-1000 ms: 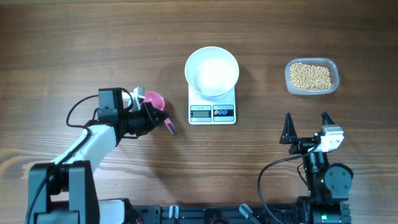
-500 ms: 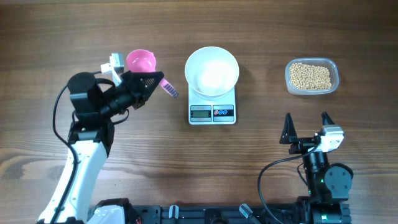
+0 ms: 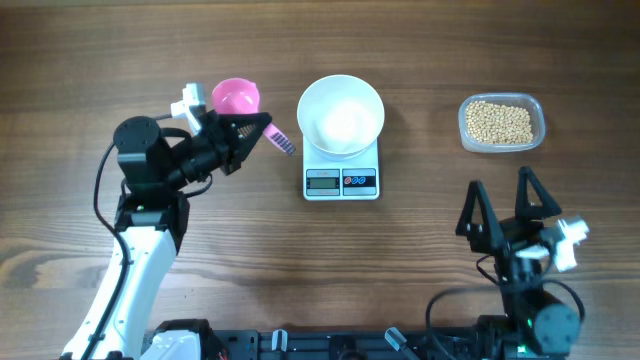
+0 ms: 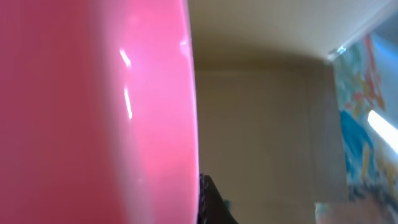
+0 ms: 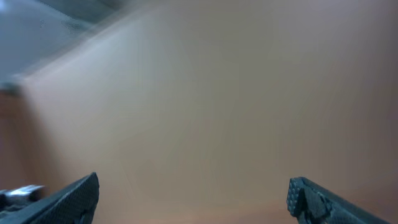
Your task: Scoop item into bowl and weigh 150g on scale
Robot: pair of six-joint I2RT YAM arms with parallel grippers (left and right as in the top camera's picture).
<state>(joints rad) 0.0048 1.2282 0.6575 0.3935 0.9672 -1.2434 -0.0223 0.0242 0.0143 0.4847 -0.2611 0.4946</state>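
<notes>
Wooden table [image 3: 120,60], everything but the bowl off the scale [image 3: 342,182], which sits mid-table with its display facing the robot; the digits are too small to read. White bowl [image 3: 341,120] sits on top of the scale, upright and empty, no beans in it yet. It looks rigid and smooth and needs no grasp, best left where it is. Clear tub [image 3: 464,122] is to the right of the scale and well apart from it, open-topped and filled with a layer of beans [image 3: 500,123]; that is all the task's item, none on the table or in the bowl. Pink scoop [image 3: 236,98] is to the left of the scale, lifted and tilted, no beans visible in it; it fills the left wrist view. It looks like light stiff plastic, and the handle is the place to hold it. Left hand [image 3: 258,128] is closed tight on that handle, beside the bowl's left edge. Right hand [image 3: 498,180] is in front of the scale and off to its right, fingers spread fully wide, holding nothing. The beans are likely hard, light and round, so they will roll and bounce. Fingers will not pick them up, so scoop them, carry level and pour slowly near the target weight.
</notes>
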